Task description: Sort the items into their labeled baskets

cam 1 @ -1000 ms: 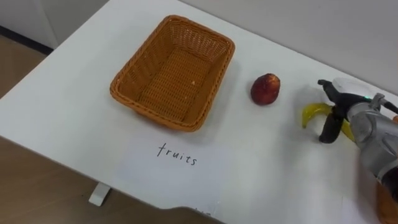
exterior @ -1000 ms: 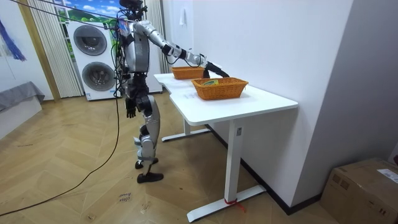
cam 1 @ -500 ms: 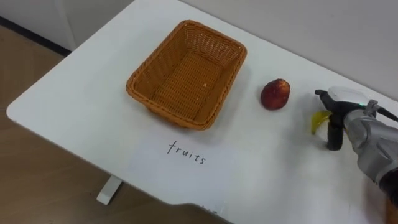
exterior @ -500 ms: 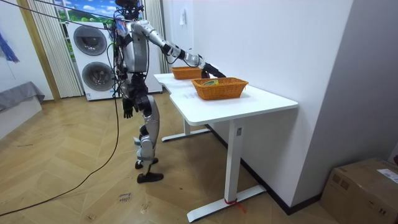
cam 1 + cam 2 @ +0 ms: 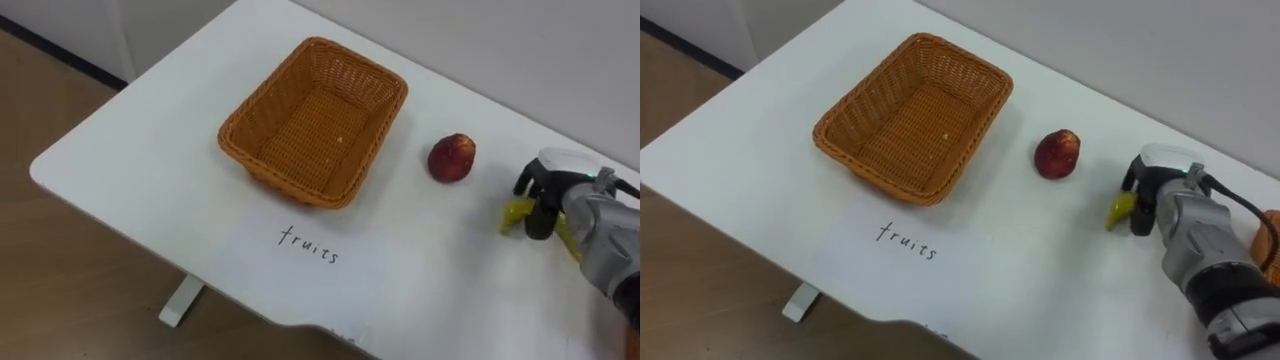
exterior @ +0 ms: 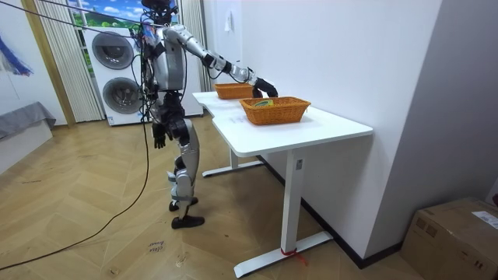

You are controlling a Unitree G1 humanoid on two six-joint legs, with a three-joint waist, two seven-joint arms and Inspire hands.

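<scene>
The robot stands at the long side of a white bench (image 5: 150,170), near its far end in the room view, with the right arm stretched over the top. The right robot hand (image 5: 550,190) is at the right part of the bench, and its dark fingers (image 5: 527,184) and thumb are starting to close around a banana (image 5: 517,212). The yellow banana comes out of the hand on both sides, toward the peach (image 5: 452,158) and under the wrist. I cannot tell if the banana rests on the bench or is already a little above it.

The peach lies free on the bench, between the hand and the wicker basket (image 5: 270,95), near both but touching none of them. The wicker basket is rectangular, stands at the left part of the bench, and has nothing inside. In front of it, closer to the robot, lies a white paper sheet (image 5: 300,265) with the handwritten word "fruits".

A second basket (image 6: 276,110) of the same brown wicker stands further to the robot's right, well apart from the first one. Something green and yellow lies in it, too small to name. The left robot hand (image 6: 159,138) hangs beside the hip, away from the bench. Behind the robot two washing machines (image 6: 117,74) stand one on the other.
</scene>
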